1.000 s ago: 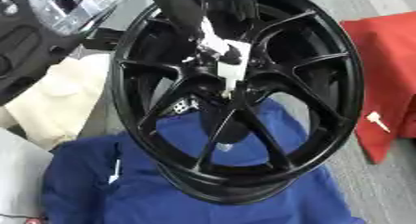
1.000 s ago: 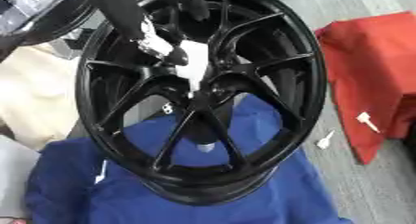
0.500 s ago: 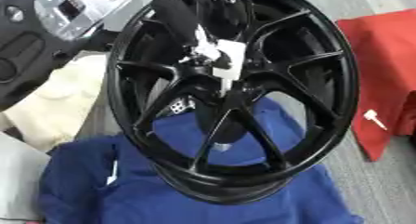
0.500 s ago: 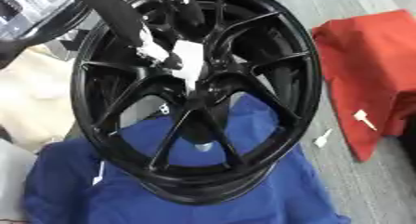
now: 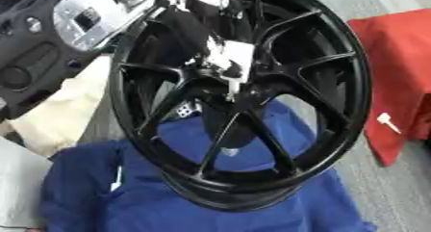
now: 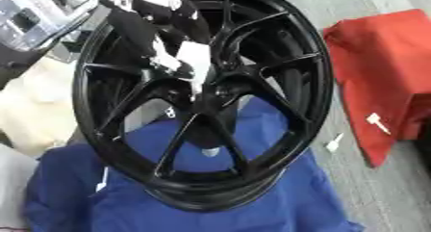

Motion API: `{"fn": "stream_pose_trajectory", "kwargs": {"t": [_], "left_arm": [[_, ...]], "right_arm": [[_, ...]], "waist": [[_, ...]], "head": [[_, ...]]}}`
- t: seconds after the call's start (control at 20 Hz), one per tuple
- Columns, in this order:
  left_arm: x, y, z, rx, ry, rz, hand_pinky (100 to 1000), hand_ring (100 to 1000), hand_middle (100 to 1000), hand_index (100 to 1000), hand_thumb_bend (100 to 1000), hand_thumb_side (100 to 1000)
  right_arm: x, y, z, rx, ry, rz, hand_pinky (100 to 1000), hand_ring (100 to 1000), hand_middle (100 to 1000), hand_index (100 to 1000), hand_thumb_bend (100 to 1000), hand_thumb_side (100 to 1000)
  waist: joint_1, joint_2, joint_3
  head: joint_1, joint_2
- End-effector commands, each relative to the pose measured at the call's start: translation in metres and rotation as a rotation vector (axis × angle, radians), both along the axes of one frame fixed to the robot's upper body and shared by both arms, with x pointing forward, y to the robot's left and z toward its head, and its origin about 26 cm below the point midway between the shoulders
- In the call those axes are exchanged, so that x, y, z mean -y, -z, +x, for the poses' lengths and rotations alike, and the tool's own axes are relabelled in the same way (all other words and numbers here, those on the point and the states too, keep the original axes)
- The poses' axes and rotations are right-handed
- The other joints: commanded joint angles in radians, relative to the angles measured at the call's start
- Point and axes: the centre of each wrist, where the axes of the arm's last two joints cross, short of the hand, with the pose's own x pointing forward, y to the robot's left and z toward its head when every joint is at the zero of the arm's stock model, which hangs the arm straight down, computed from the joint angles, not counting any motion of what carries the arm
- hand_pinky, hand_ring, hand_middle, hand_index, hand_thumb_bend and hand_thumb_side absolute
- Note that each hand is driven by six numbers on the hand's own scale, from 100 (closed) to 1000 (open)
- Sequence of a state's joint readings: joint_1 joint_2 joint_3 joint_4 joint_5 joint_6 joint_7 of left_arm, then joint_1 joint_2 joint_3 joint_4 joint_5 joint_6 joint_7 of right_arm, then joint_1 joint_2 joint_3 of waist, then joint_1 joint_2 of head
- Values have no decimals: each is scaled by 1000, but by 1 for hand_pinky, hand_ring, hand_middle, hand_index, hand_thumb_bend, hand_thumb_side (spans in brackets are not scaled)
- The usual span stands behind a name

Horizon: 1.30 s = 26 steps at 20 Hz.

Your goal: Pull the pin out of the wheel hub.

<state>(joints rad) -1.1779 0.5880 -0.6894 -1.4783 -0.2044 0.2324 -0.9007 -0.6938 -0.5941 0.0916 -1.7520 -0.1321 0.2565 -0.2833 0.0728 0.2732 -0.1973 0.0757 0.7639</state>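
A black spoked wheel (image 5: 336, 77) stands tilted on a blue cloth (image 5: 278, 202). My left hand (image 5: 195, 31), black with white parts, reaches in from the upper left to the hub (image 5: 240, 94) at the wheel's middle. Its fingers are curled on a white piece (image 5: 237, 57). From that piece a thin pale pin (image 5: 232, 87) runs down into the hub. How deep the pin sits is hidden by the spokes. My right hand shows in neither view.
A red cloth (image 5: 404, 67) lies to the right with a small white tag (image 5: 387, 122) on its edge. Another small white thing (image 6: 334, 142) lies on the grey floor beside it. A cream cloth (image 5: 59, 115) lies left of the wheel, under my silver forearm (image 5: 84, 14).
The whole picture has shifted a little, so the camera has moved. My left hand stays at the hub on the white piece; the pin looks unmoved.
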Motion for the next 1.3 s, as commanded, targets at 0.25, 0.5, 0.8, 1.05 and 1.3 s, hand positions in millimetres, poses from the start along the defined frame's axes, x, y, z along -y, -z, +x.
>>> {"fn": "stream_pose_trajectory", "kwargs": {"t": [0.25,0.5,0.8,1.05,1.3], "left_arm": [[0,2,4,-2,-7,18,879,869,770,863,424,497],[-1,6,7,-10,-6,20,859,842,743,843,377,480],[0,4,7,-12,-6,13,832,802,694,807,333,450],[0,4,7,-15,-16,6,804,751,631,758,289,418],[0,0,6,-22,-24,-12,765,673,545,660,162,409]], "right_arm": [[3,-10,-1,31,11,17,702,559,620,688,100,881],[3,-11,-2,38,9,23,701,559,620,687,100,882],[3,-9,-1,37,14,34,701,558,619,687,100,885],[4,-9,-1,40,17,40,700,558,619,686,100,886],[4,-8,0,36,21,46,700,558,619,686,100,891]], "waist": [[-4,-14,-3],[-5,-11,-3],[-6,-11,-2],[-6,-11,-3],[-7,-11,-3]], "head": [[9,6],[10,6],[12,6],[11,6],[11,6]]}}
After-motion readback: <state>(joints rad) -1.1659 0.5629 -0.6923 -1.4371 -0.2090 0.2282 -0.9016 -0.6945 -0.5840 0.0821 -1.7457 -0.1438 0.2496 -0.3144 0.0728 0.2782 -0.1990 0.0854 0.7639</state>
